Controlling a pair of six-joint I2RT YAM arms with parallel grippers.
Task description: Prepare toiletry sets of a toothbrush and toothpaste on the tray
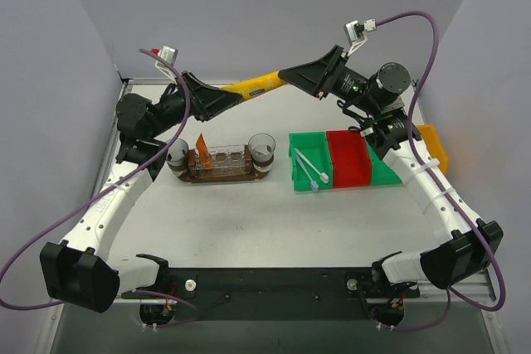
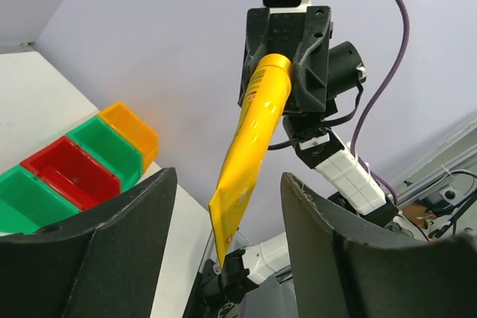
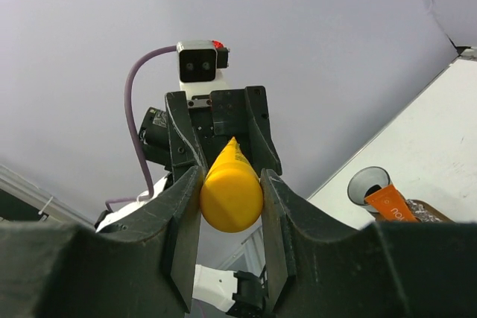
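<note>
Your right gripper (image 3: 232, 184) is clamping the round cap end of the yellow tube (image 1: 259, 84), with both fingers pressing on its sides. It's holding the tube in the air over the far part of the table (image 1: 249, 230), roughly level and pointing across at your left arm. Your left gripper (image 2: 228, 184) is standing wide, one finger either side of the tube's flat crimped end. There are gaps showing on both sides (so it's not gripping, going by the left wrist view).

The tray (image 1: 224, 180) is lying on the table, nearer the arm bases than the raised tube, long axis left to right. One orange toothpaste tube (image 1: 202, 152) is standing tilted near its left end, just beside the left cup (image 1: 177, 153). I can't tell what it's standing in. The right cup (image 1: 262, 147) is sitting at the other end, and the clear pieces between the cups are too small to resolve.

Two white toothbrushes (image 1: 311, 170) are lying in the green bin (image 1: 295, 145) just right of the tray. The red bin (image 1: 348, 143) is touching that bin's right side.
</note>
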